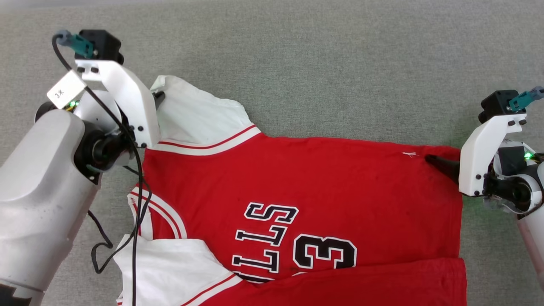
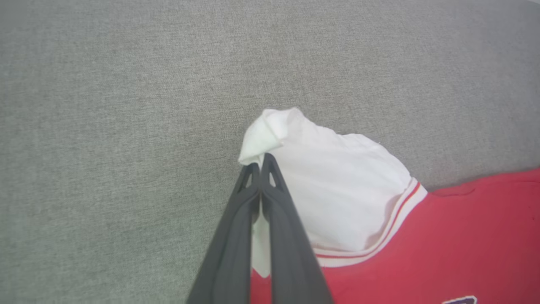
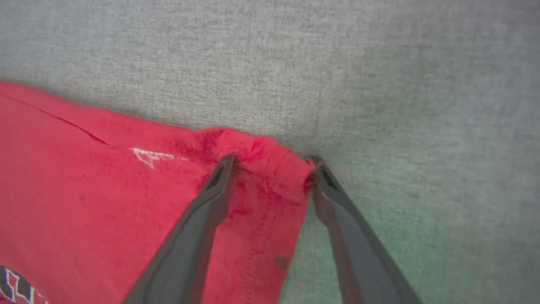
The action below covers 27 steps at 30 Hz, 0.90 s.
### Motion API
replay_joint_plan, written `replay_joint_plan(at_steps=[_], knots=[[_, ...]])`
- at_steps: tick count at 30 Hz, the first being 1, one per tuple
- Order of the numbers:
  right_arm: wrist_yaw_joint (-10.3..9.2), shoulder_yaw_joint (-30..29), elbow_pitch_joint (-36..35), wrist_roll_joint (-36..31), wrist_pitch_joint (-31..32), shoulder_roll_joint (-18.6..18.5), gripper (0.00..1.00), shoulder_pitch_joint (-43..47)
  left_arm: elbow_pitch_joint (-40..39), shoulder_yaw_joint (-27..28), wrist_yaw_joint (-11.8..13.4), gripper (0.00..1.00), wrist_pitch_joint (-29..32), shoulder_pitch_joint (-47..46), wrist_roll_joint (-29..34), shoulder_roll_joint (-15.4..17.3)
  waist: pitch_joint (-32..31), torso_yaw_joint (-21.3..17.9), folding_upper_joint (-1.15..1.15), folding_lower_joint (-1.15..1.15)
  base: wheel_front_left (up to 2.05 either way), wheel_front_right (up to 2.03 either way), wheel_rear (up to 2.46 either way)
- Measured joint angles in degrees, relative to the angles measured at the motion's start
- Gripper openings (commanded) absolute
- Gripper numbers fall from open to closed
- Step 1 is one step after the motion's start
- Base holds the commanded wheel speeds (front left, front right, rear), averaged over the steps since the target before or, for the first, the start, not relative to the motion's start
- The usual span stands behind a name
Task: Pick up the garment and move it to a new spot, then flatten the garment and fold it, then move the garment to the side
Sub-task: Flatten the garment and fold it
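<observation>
The garment (image 1: 297,178), a red jersey with white sleeves and black white-outlined characters, lies spread on the grey surface, its near edge folded over itself. My left gripper (image 1: 158,97) is at the far white sleeve. In the left wrist view the left gripper (image 2: 259,164) is shut, pinching the sleeve's (image 2: 337,190) bunched tip. My right gripper (image 1: 437,165) is at the garment's far right corner. The right wrist view shows the right gripper (image 3: 272,162) open, one finger pressing on the red hem corner (image 3: 261,190) and the other just off its edge.
Grey woven surface (image 1: 323,63) extends beyond the garment at the far side and to the right. A black cable (image 1: 136,204) hangs from my left arm across the garment's collar and near sleeve.
</observation>
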Motion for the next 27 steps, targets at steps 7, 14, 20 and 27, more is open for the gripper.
replay_joint_plan(at_steps=[7,14,20,27], knots=[[0.05,0.8,-0.4,2.3,-3.2,-0.1,0.0,0.1,0.5,1.1,-0.5,0.0,-4.0,3.0,-0.5,0.5,-2.6,0.4,0.0,0.0,0.0,0.0,0.0],[0.14,-1.5,-4.7,2.6,-6.7,-1.5,0.0,5.2,-1.6,2.5,-0.1,0.0,-8.9,11.4,-2.0,2.2,-8.6,0.7,0.0,0.0,0.0,0.0,0.0],[0.14,-6.6,-11.5,0.2,-9.2,0.1,0.0,17.6,-7.7,4.0,3.4,0.0,-13.6,25.1,-4.2,4.3,-15.1,1.3,0.01,0.0,0.0,0.0,0.0],[0.14,-12.8,-16.7,-2.0,-9.2,4.8,0.0,31.1,-14.8,5.9,8.0,0.0,-17.1,40.4,-9.0,4.4,-19.1,2.2,0.0,-0.01,0.0,0.0,0.0]])
